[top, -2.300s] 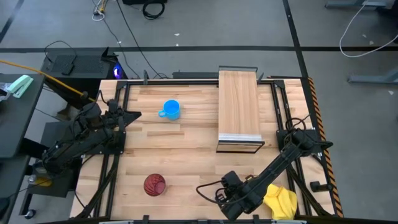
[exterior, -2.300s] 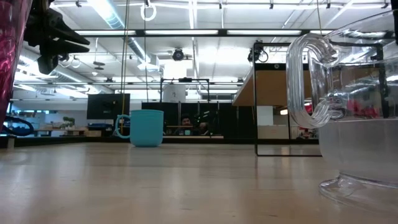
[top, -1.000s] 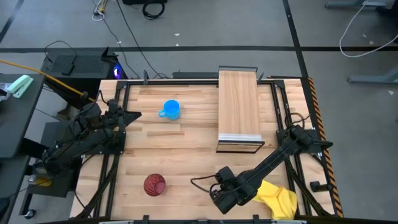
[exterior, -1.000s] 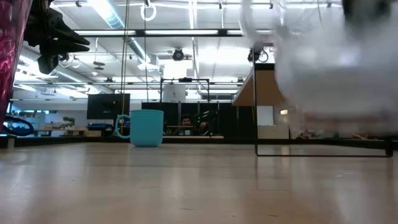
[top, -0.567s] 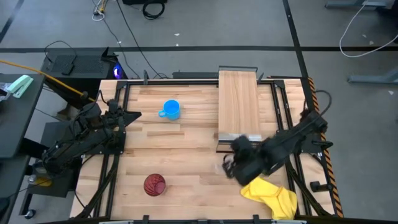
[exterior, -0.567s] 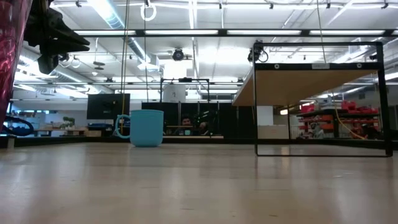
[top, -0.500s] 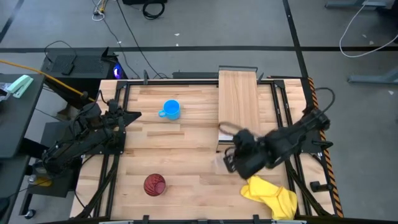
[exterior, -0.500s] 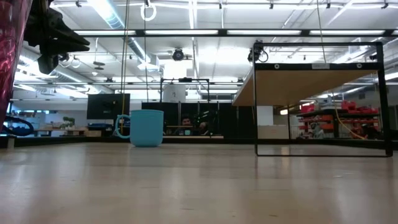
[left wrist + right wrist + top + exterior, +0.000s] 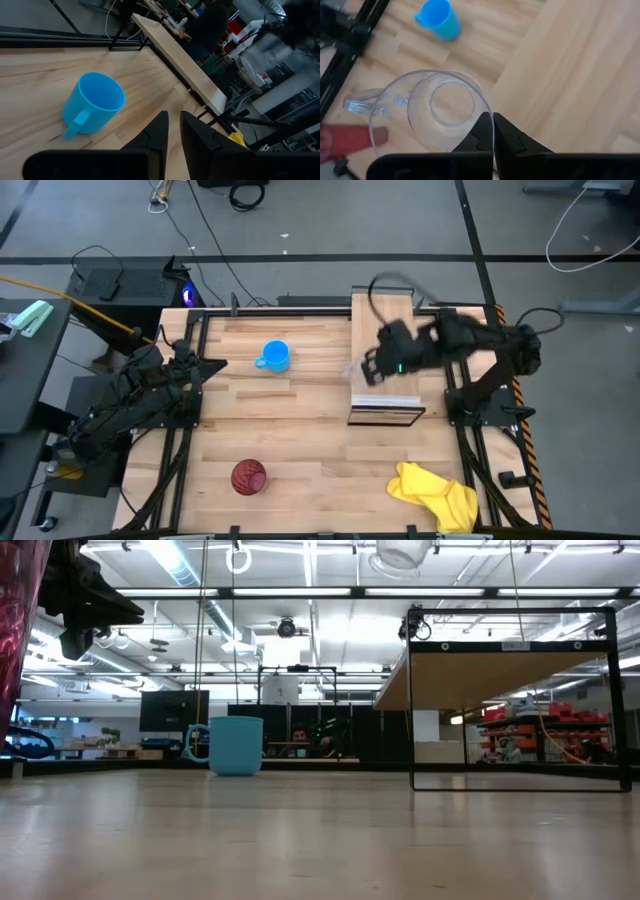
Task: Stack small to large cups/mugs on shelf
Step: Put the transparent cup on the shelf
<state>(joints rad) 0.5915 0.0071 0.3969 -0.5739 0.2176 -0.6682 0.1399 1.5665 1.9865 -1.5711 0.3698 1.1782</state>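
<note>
My right gripper (image 9: 366, 370) is shut on the small clear cup (image 9: 440, 110), high above the left edge of the light wood shelf (image 9: 383, 340). The cup's base shows at the top of the low view (image 9: 400, 552). The blue mug (image 9: 273, 356) stands upright on the table at the far left. The dark red tumbler (image 9: 248, 477) stands near the front edge. My left gripper (image 9: 215, 363) waits shut at the table's left, pointing toward the mug (image 9: 95, 107). My right gripper holds the clear cup by its rim wall (image 9: 485, 117), on the side opposite the handle (image 9: 365, 102), one finger inside and one outside. The fingers come from above. The cup hangs upright, mouth up, clear of table and shelf.
A yellow cloth (image 9: 437, 492) lies crumpled at the near right corner. The shelf's top (image 9: 570, 75) is bare wood. Dark frame rails run along the table's left and right sides. People and equipment show in the room beyond the far edge.
My right gripper has lifted the clear cup off the table near the front edge. It has carried the cup up and toward the far edge, and the cup now hangs over the shelf's left edge. The cup has risen to the top of the low view.
</note>
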